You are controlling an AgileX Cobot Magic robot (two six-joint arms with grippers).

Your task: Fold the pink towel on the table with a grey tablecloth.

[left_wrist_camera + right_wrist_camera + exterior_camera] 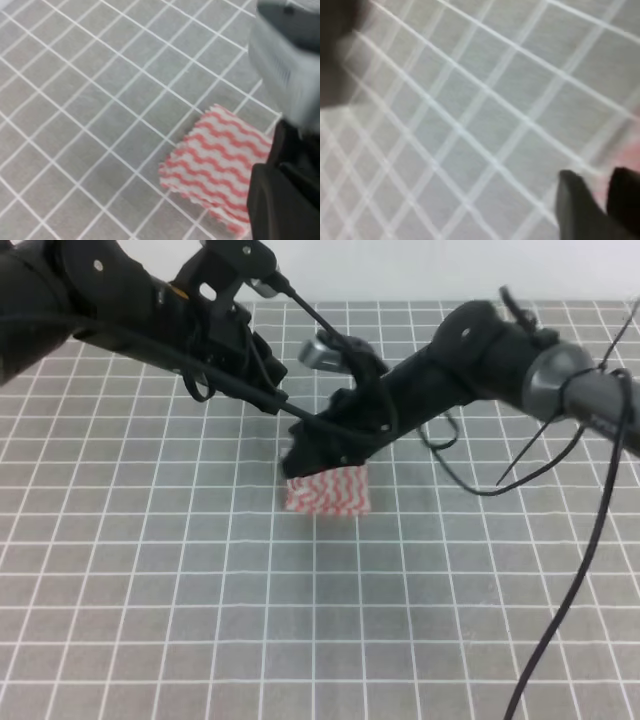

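The pink towel (pixel 329 491) lies near the middle of the desk (pixel 150 590), already reduced to a small, compact rectangle, which suggests that at least one fold is in place. In the left wrist view the towel (pixel 215 167) shows layered edges along its lower side, so it looks doubled over rather than spread flat.

The right arm reaches across from the right and ends just at the towel's upper left edge, with the right gripper (pixel 300 462) low over the cloth. That placement makes sense for pinching an edge to carry it over, or for letting go of an edge just laid down; which of the two I cannot tell. In the right wrist view two dark fingers (pixel 580 210) stand a little apart at the bottom of the frame with a pink blur beside them, but the picture is too soft to show whether cloth sits between them, so their grip is uncertain.

The left arm hangs higher and further back, above the towel's far side, seemingly held clear while the right arm works. Its fingers show only as dark shapes along the right edge of the left wrist view, so I cannot say if they are apart or together.

The towel's upper edge is covered by the right arm.
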